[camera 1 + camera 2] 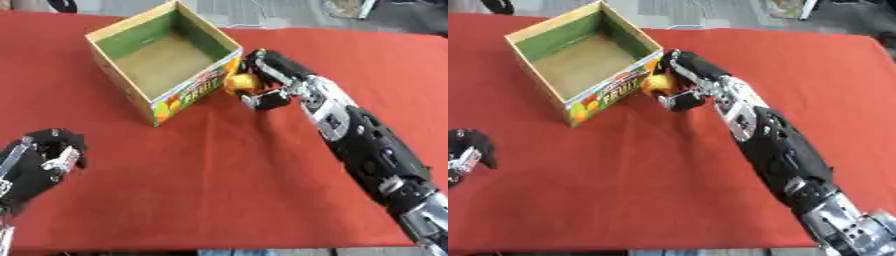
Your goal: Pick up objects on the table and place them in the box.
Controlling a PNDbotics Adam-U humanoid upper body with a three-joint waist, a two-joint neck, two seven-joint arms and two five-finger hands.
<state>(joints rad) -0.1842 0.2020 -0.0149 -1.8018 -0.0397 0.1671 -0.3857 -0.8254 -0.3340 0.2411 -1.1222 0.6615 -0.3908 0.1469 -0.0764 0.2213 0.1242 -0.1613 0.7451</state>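
the right hand (262, 82) sits just right of the box (131, 87), upper middle of the frame, fingers and thumb curled round a yellow fruit (242, 81) that touches or nearly touches the box's right corner. lifted too low, the fruit would likely catch the wall and slip out or shove the box. the box looks empty, bare floor showing. the left hand (48, 155) idles at lower left, fingers curled, holding nothing.
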